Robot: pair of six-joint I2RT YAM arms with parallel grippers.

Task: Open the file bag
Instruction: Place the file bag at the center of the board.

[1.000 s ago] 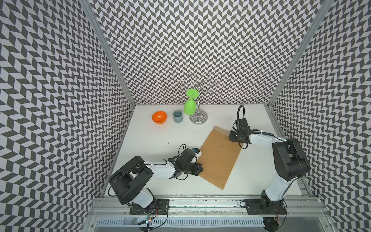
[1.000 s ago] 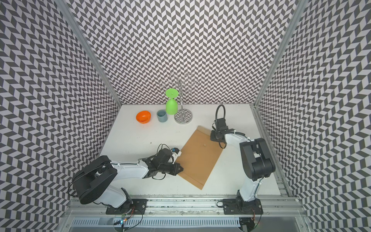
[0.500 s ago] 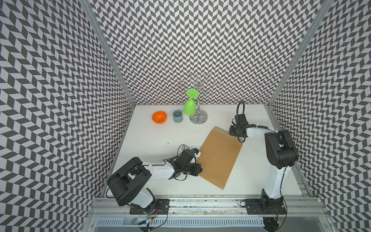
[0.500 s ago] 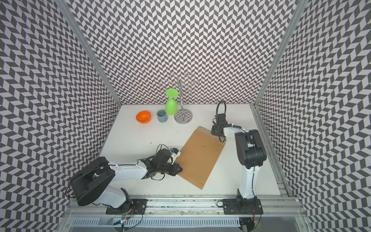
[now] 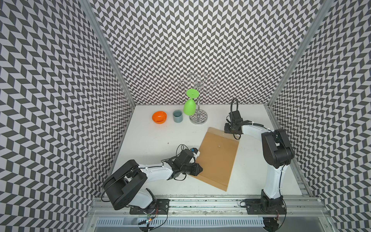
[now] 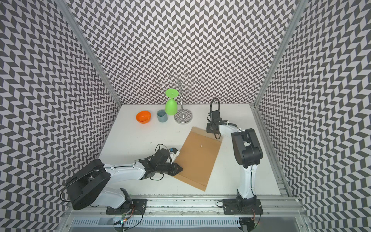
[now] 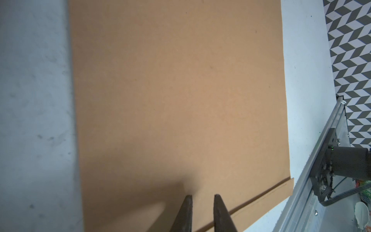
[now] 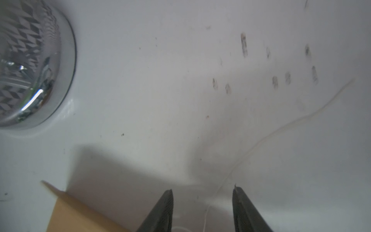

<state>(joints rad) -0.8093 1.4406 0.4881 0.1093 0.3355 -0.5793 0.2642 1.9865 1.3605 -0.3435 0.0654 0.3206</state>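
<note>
The file bag (image 5: 217, 158) (image 6: 196, 158), a flat brown paper envelope, lies slanted on the white table with its small round button (image 5: 219, 146) facing up. My left gripper (image 5: 200, 169) (image 7: 202, 195) hovers low over the bag's left edge, its jaws a little apart with only brown paper showing between them. My right gripper (image 5: 228, 129) (image 8: 202, 188) is at the bag's far edge, open over the table. The thin white string (image 8: 261, 140) lies loose on the table and runs between its fingers. A corner of the bag (image 8: 70, 211) shows beside them.
At the back stand an orange bowl (image 5: 159, 117), a grey-blue cup (image 5: 177, 116) and a chrome rack (image 5: 198, 117) with a green glass (image 5: 189, 107) hanging upside down. The rack's base (image 8: 30, 70) is close to my right gripper. Patterned walls enclose the table.
My right gripper has opened and shifted slightly left along the bag's far edge; its arm has changed posture. My left gripper's jaws have parted a little.
</note>
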